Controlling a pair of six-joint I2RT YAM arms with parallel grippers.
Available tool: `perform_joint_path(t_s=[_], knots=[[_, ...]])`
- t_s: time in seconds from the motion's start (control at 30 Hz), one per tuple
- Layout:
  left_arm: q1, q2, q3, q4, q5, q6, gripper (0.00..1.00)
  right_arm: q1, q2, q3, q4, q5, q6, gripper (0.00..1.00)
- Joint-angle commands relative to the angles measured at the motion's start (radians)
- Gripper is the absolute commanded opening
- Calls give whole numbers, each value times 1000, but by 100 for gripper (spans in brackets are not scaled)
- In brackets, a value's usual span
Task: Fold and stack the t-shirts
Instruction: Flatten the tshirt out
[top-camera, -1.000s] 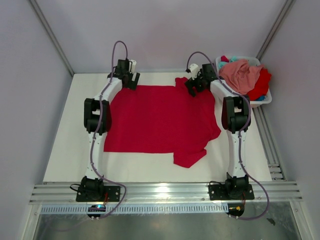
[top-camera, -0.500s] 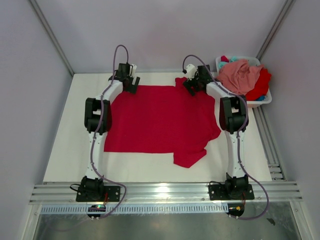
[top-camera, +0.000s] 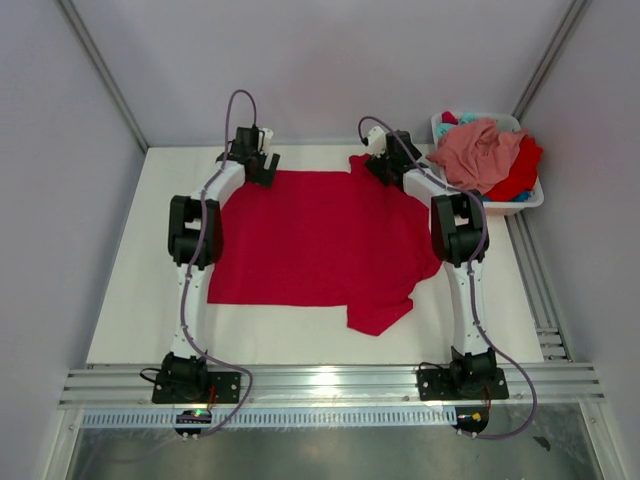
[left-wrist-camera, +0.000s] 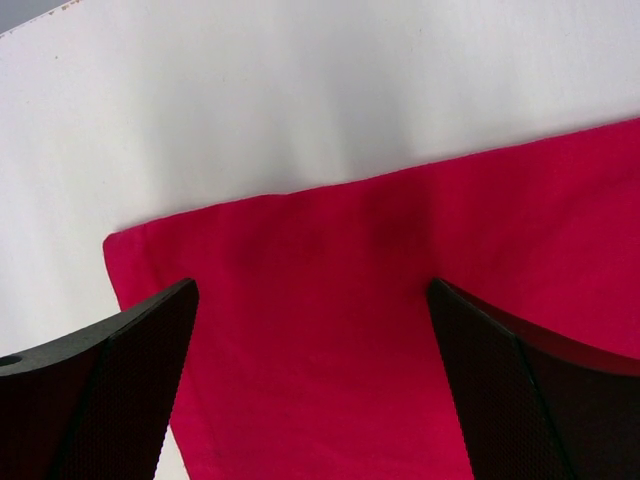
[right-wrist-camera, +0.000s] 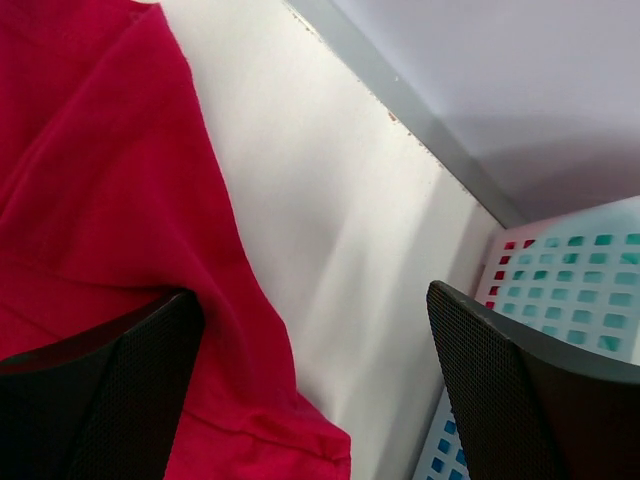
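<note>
Red t-shirt (top-camera: 320, 235) flat, hem left, sleeves right

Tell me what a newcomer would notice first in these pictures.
The bright red t-shirt, spread wide across the table. Then the white basket at the far right corner, heaped with a salmon pink shirt. The open left gripper and right gripper hang at the red one's far edge.
</note>
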Motion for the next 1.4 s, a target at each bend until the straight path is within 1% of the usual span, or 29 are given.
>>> perform_joint_path(t_s=[0.0, 0.13, 0.2, 0.3, 0.43, 0.63, 0.7, 0.73, 0.8, 0.9, 1.07, 1.17, 1.23, 1.27, 1.37], knots=[[8, -36, -34, -21, 25, 0, 98, 23, 28, 4, 95, 128, -59, 94], [11, -53, -63, -13, 31, 3, 98, 31, 66, 35, 147, 244, -70, 94], [13, -59, -82, -12, 39, 2, 98, 31, 99, 73, 148, 324, -78, 97], [15, -73, -108, -9, 45, -1, 98, 34, 152, 116, 202, 413, -138, 99], [22, -93, -140, -3, 68, -10, 97, 34, 182, 129, 274, 471, -193, 99], [30, -114, -190, 8, 69, 2, 97, 34, 182, 133, 263, 484, -167, 99], [31, -123, -213, 11, 74, 3, 96, 32, 189, 133, 288, 499, -193, 99], [33, -137, -224, 19, 75, 3, 96, 34, 194, 135, 329, 525, -210, 99], [36, -154, -259, 29, 81, 6, 97, 31, 212, 145, 372, 548, -263, 100], [41, -186, -313, 54, 92, 6, 96, 28, 232, 159, 432, 583, -302, 100], [44, -217, -367, 79, 114, 14, 96, 25, 248, 138, 582, 619, -328, 100], [44, -217, -353, 82, 115, 14, 96, 25, 237, 121, 584, 602, -308, 99], [42, -203, -332, 74, 123, 13, 97, 25, 231, 124, 526, 583, -276, 99], [44, -195, -297, 66, 126, 16, 96, 25, 222, 126, 508, 580, -235, 99], [42, -148, -206, 27, 128, 31, 97, 26, 205, 123, 474, 571, -182, 99]])
